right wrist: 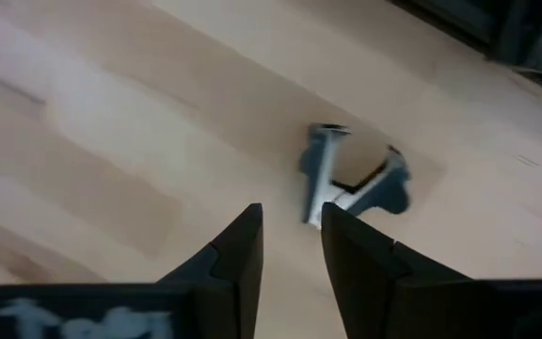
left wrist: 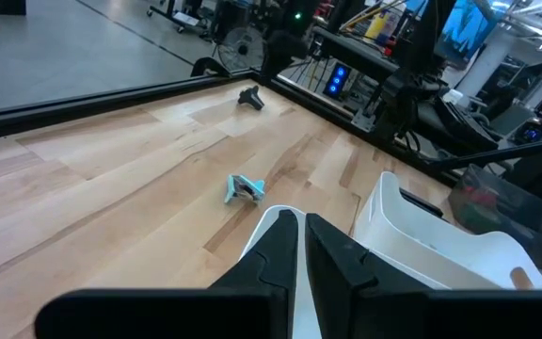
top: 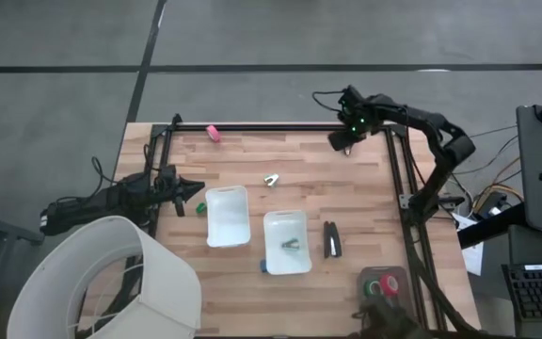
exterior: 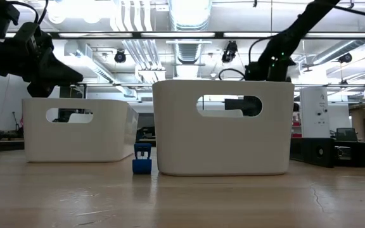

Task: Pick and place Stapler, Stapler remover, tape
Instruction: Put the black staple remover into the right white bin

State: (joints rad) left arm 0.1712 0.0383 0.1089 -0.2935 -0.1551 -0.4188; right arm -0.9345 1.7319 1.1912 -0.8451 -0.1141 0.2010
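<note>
Task barely begun: slim black stapler on wooden table beside white plastic trays. Right end effector, fingers narrowly parted, empty, above dark staple remover. Left end effector shut, idle.

A small dark item in the right white tray is too small to identify; the pink tape is in full view

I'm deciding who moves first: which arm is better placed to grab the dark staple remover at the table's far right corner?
The right. Its hand hovers directly over the staple remover, fingers slightly apart and pointing down at it. The left hand sits shut at the table's left edge beside a white tray.
</note>
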